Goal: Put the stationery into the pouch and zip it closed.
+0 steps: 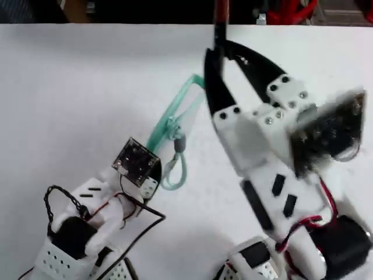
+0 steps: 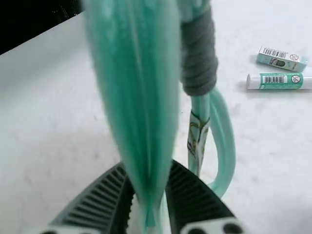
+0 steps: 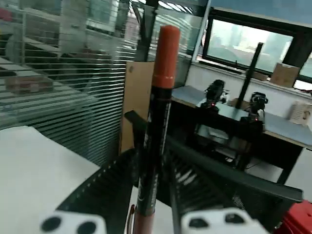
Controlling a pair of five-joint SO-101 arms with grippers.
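L hand (image 2: 148, 197) is clamped tight on the thin edge of the teal pouch (image 2: 131, 73), w/ a ribbed pad on each side. A grey tab (image 2: 197, 53) and a teal loop strap (image 2: 223, 146) hang just beside the grip.

In the high view the pouch runs diagonally from lower centre up to mid-frame, well inside the counter (image 1: 76, 87). Wide bare surface across the upper left.

R hand (image 1: 218, 61), upper centre, pinches a black marker (image 3: 157, 102) w/ a red cap. The marker stands upright and crosses the counter's far edge at the top of the frame.

A glue stick (image 2: 278, 81) and a small box (image 2: 282, 58) lie side by side on the counter, well apart from the pouch.
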